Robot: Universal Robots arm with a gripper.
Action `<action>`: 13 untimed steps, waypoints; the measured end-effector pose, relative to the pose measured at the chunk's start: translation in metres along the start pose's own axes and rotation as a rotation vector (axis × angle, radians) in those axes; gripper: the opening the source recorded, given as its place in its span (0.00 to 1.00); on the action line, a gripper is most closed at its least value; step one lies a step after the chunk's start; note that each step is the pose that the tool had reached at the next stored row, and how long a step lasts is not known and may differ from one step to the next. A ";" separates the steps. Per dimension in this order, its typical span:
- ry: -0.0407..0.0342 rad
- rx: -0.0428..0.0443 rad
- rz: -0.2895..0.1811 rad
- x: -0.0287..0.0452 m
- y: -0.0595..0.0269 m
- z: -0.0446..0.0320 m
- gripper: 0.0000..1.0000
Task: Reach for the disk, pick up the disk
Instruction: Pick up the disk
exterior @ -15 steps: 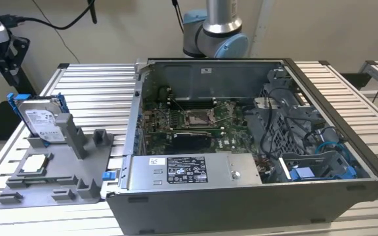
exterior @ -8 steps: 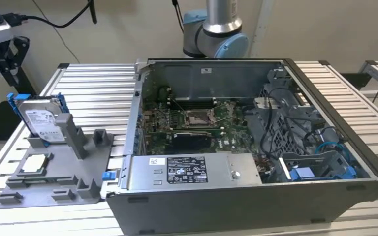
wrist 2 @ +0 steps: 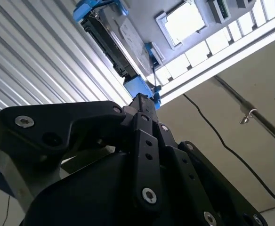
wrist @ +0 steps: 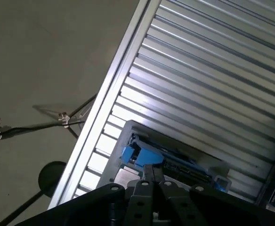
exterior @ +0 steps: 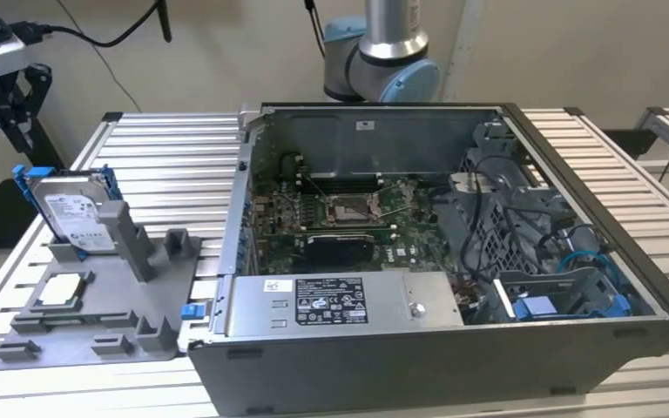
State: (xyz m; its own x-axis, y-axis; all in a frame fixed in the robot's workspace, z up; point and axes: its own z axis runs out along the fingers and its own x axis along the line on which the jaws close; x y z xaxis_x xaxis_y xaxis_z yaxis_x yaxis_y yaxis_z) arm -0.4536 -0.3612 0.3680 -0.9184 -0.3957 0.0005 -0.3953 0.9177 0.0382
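Note:
The disk (exterior: 73, 209) is a silver-grey drive with a white label and a bright blue frame. It stands on edge in a slot of the grey holder (exterior: 91, 335) near the exterior view's left. My gripper (exterior: 7, 117) hangs above and behind the disk, off the table's far left corner, apart from it. In both wrist views the black fingertips meet with nothing between them, at the gripper (wrist 2: 141, 100) and gripper (wrist: 152, 170), pointing toward the disk (wrist 2: 121, 42) and its blue frame end (wrist: 142, 155).
A small square silvery chip (exterior: 62, 290) lies flat on the holder in front of the disk. An open grey computer case (exterior: 428, 261) with a motherboard takes up the middle and right of the slatted aluminium table (exterior: 160, 148). The floor lies beyond the table's left edge.

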 end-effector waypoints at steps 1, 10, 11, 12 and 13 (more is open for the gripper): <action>0.0000 0.0000 0.000 0.0000 0.0000 0.0000 0.00; 0.0013 0.0000 -0.034 0.0000 0.0000 0.0000 0.00; 0.0017 0.0000 -0.046 0.0000 0.0000 0.0000 0.00; 0.0023 0.0000 -0.060 0.0000 0.0000 0.0000 0.00; 0.0028 0.0000 -0.075 0.0000 0.0000 0.0000 0.00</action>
State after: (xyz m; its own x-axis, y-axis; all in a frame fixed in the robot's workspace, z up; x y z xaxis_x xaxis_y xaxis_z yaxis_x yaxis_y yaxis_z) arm -0.4536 -0.3612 0.3680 -0.8861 -0.4634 0.0005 -0.4631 0.8855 0.0382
